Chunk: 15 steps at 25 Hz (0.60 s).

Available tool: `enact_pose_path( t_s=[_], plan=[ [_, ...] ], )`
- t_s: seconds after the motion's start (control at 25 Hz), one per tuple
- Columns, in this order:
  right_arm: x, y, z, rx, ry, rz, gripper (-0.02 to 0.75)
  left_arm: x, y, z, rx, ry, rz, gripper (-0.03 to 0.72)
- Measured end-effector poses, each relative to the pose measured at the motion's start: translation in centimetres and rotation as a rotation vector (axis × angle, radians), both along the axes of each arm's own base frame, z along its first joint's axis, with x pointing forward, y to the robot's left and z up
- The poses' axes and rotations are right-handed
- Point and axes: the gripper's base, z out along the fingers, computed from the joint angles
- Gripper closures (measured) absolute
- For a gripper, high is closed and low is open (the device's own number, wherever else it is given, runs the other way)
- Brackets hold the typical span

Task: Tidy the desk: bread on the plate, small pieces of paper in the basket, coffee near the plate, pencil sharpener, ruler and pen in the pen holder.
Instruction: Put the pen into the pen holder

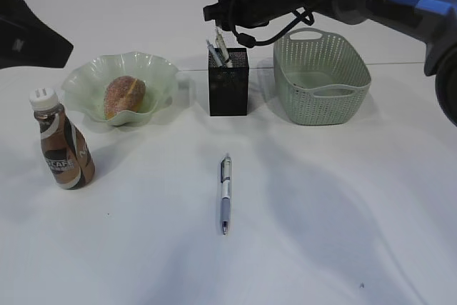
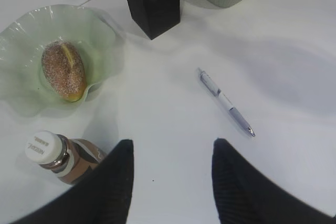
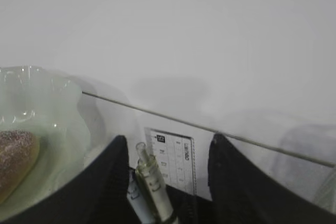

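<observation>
We see a sugar-dusted oval bread (image 1: 125, 96) lying in the ruffled, translucent green glass plate (image 1: 82, 83). The square black mesh pen holder (image 1: 228, 89) holds a clear marked ruler (image 3: 175, 157) and a clear-capped pen-like item (image 3: 152, 182). The woven-look sage basket (image 1: 321, 76) stands just right of it; we cannot tell what it contains. A swirl-labelled coffee (image 1: 63, 149) bottle stands near the plate. A slim pen (image 1: 226, 192) lies alone on the smooth white desk (image 1: 335, 212). The right gripper (image 3: 165, 153) hovers over the holder, fingers spread, gripping nothing. The left gripper (image 2: 172, 153) hangs spread above the desk, empty.
</observation>
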Motion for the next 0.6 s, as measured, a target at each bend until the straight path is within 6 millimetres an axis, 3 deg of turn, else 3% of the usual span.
enact_pose_path(
  t_s=[0.12, 0.32, 0.36, 0.44, 0.6],
  plan=[
    [-0.3, -0.1, 0.1, -0.011, 0.032, 0.005, 0.342, 0.0, 0.0, 0.0, 0.0, 0.0, 0.0, 0.348],
    [-2.3, -0.6, 4.1, -0.036, 0.097, 0.026, 0.346, 0.0, 0.0, 0.0, -0.003, -0.005, 0.0, 0.348],
    [-2.3, -0.6, 4.1, -0.036, 0.097, 0.026, 0.346, 0.1, 0.0, 0.1, -0.006, -0.009, -0.001, 0.348],
    [-3.5, -1.0, 6.3, -0.056, 0.127, 0.036, 0.347, 0.1, -0.1, 0.1, -0.009, -0.015, -0.001, 0.348],
    [-4.9, -1.5, 7.7, -0.096, 0.201, 0.048, 0.35, 0.1, -0.1, 0.1, -0.01, -0.015, -0.001, 0.348]
  ],
)
